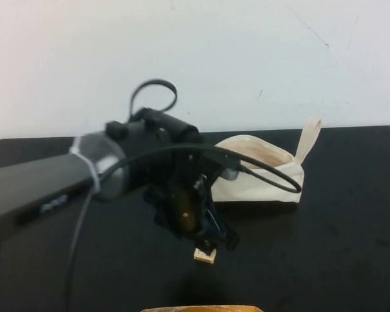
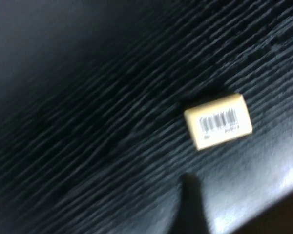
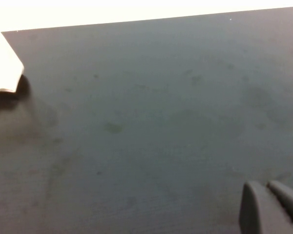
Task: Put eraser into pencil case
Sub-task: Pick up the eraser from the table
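Note:
The eraser point(image 1: 205, 255), a small tan block with a white barcode label, lies on the black table near the front. It also shows in the left wrist view point(image 2: 218, 121). My left gripper point(image 1: 209, 239) hangs just above it, open and empty. In the left wrist view the eraser lies just beyond the gripper point(image 2: 239, 207), with one dark fingertip point(image 2: 189, 204) showing. The cream pencil case point(image 1: 260, 175) lies behind the arm, mouth open, its loop strap up at the right end. Its corner shows in the right wrist view point(image 3: 2, 68). My right gripper point(image 3: 269, 202) is shut and empty over bare table.
The black table point(image 1: 351, 221) runs to a white wall behind. A black cable point(image 1: 273, 179) from the left arm loops across the front of the pencil case. A tan object point(image 1: 201, 309) shows at the front edge.

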Controlling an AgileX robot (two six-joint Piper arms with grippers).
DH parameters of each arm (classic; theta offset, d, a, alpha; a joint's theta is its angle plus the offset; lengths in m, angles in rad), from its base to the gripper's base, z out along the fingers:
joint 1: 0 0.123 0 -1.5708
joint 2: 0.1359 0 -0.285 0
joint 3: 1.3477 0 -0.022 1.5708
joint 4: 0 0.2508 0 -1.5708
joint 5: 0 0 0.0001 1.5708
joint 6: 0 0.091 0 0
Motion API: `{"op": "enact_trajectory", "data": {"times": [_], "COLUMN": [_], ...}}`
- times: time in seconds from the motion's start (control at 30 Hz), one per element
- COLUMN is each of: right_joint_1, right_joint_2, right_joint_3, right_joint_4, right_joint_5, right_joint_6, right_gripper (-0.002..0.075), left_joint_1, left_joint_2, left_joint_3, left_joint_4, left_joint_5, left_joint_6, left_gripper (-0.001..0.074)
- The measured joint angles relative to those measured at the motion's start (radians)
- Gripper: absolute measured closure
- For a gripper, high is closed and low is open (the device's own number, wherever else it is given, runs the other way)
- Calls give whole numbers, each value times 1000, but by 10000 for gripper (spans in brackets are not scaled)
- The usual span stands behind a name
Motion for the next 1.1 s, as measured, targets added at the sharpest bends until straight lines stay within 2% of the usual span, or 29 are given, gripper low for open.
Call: {"op": "enact_trajectory", "data": {"times": [0.07, 0.13, 0.3, 0.6, 0.87, 1.1], "right_joint_1": [0, 0, 0, 0, 0, 0], "right_joint_2": [0, 0, 0, 0, 0, 0], "right_joint_3": [0, 0, 0, 0, 0, 0], "right_joint_4": [0, 0, 0, 0, 0, 0], "right_joint_5": [0, 0, 0, 0, 0, 0], "right_joint_6": [0, 0, 0, 0, 0, 0], "right_gripper": [727, 727, 727, 727, 727, 727], "left_joint_1": [0, 0, 0, 0, 0, 0], "left_joint_2": [36, 71, 139, 171, 174, 146], "left_joint_3": [-4, -5, -6, -6, -6, -6], "left_joint_4": [-22, -26, -2, 48, 48, 49], "left_joint_5": [-22, -49, -119, -169, -172, -166], "left_joint_6": [0, -2, -30, -77, -80, -77], "left_gripper": [225, 174, 166, 223, 446, 448]}}
